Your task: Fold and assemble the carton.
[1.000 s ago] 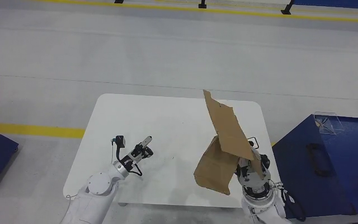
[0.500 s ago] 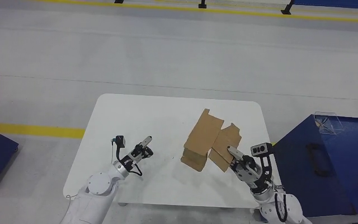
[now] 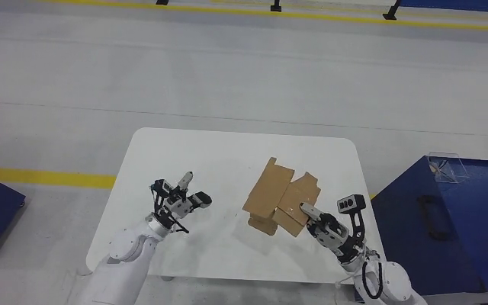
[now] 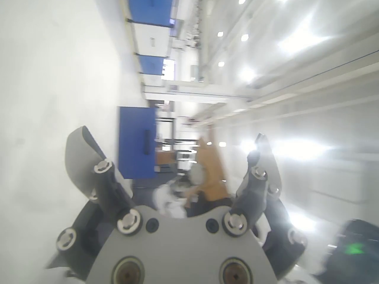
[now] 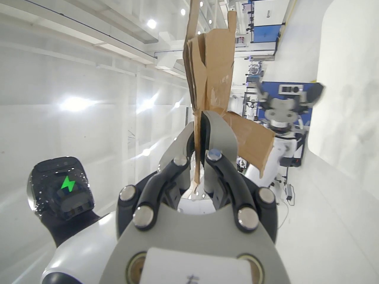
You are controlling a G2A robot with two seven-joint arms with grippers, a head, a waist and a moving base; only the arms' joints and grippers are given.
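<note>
My left gripper (image 3: 194, 191) hangs spread and empty over the left part of the table (image 3: 229, 152), well apart from the flattened carton (image 3: 278, 197) at the right. My right gripper (image 3: 311, 212) pinches only one edge of it. Unsupported, it may sag, twist or slip free.

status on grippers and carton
Right gripper shut on carton edge. Left gripper open, apart. Carton flat, unfolded, over table. Nothing in the way.
</note>
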